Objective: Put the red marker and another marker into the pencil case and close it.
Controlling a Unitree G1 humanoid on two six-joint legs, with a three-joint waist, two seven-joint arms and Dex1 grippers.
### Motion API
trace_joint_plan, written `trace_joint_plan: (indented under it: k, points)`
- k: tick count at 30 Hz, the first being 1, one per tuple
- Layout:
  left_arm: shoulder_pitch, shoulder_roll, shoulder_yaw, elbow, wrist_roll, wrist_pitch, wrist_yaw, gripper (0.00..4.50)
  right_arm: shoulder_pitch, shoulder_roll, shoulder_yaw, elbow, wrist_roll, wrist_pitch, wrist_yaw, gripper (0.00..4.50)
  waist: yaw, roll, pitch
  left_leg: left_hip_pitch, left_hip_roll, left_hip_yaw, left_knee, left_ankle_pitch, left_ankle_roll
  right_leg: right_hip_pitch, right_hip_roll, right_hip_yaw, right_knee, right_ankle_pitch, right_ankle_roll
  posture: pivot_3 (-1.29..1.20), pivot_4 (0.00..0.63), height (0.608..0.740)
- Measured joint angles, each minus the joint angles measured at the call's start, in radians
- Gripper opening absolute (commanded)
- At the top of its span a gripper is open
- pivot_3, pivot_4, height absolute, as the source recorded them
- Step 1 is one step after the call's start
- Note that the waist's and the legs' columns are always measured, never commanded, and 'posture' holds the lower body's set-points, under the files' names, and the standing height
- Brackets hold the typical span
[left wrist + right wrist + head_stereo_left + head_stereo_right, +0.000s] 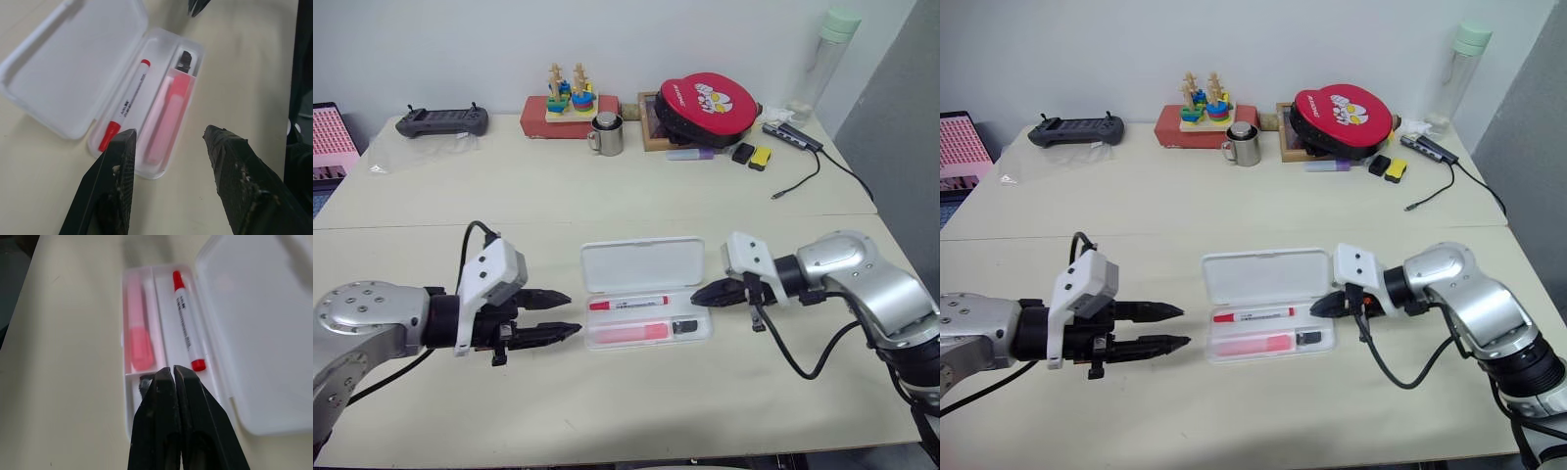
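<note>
Matte beige tabletop (607, 411), glossy white pencil case (644, 265) lid-up, left gripper (560, 315) parted, right gripper (699, 295) pinched together empty.

- Head stereo pair looks forward and down over the counter (607, 411), from fairly far back, so both eyes share pretty much the same scene.
- Each wrist cam sits close behind its own tool, looking along it at the open pencil case (73, 73) from opposite ends.
</note>
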Motion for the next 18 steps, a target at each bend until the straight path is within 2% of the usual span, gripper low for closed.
trace_joint_plan:
  k: [3,7,18]
  points:
    - [-0.001,-0.015,0.02,0.001,-0.006,0.008,0.036,2.38,-0.058,0.021,-0.013,0.014,0.005,0.011,-0.015,0.05,0.001,0.0,0.0,0.0,0.0,0.0,0.0,0.0,0.0,0.0,0.0,0.0,0.0,0.0,0.0,0.0,0.15,0.74]
    - [0.039,-0.03,0.026,-0.02,-0.013,0.019,0.07,2.38,-0.167,0.118,-0.012,0.102,0.003,0.012,-0.067,0.05,-0.005,0.0,0.0,0.0,0.0,0.001,0.0,0.0,0.0,-0.001,0.0,0.001,0.0,0.0,0.0,0.0,0.15,0.74]
    - [0.026,-0.044,0.034,-0.03,-0.035,0.023,0.139,2.38,-0.271,0.286,0.052,0.33,-0.106,-0.07,-0.181,0.05,0.001,0.0,0.0,-0.001,0.0,0.0,-0.001,0.0,-0.001,-0.002,0.0,0.0,0.0,0.0,-0.001,0.0,0.15,0.74]
